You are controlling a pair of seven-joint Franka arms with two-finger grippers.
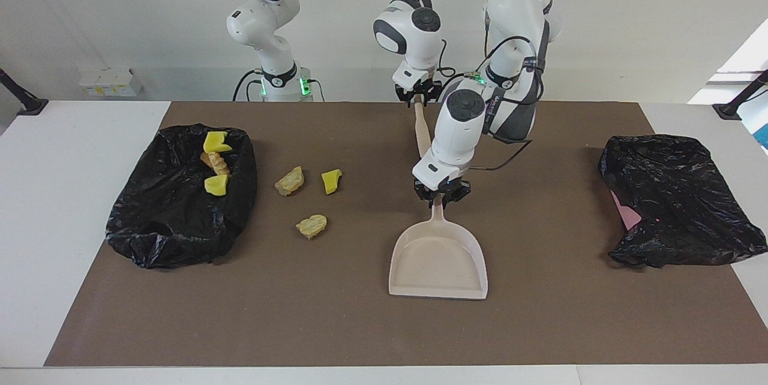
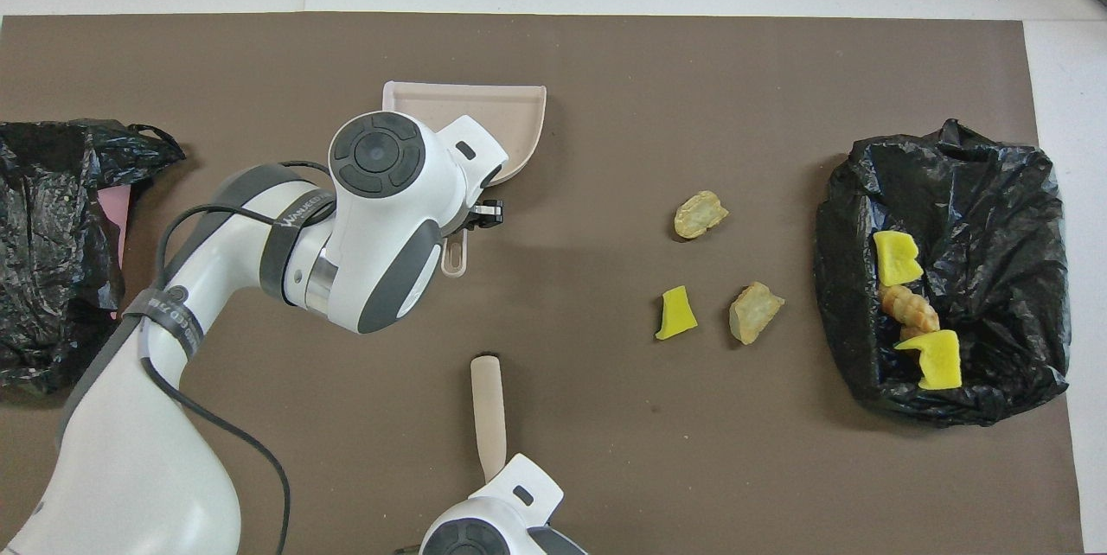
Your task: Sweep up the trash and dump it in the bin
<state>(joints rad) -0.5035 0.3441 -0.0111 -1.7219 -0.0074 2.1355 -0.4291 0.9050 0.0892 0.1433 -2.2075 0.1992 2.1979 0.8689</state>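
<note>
1. Starting at the right arm's end of the table, note the bin bag point(image 1: 180, 217): three pieces of trash point(image 1: 216, 185) lie in it, two yellow and one tan.
2. Just beside the bag, three loose chunks point(image 1: 311, 226) rest on the brown mat point(image 1: 300, 325), two tan and one yellow. These are your targets.
3. The right gripper point(image 1: 419, 96) is closed around the brush point(image 1: 422, 130) handle. Keep the bristles low and stroke toward the pan, not toward the bag.
4. The left gripper point(image 1: 442, 193) pinches the dustpan point(image 1: 438, 262) by its handle, well apart from the chunks. Bring the pan's open lip flat to the mat beside them, so nothing slips under.
5. The second black bag point(image 1: 678, 205) at the left arm's end holds no visible trash; leave it alone.
</note>
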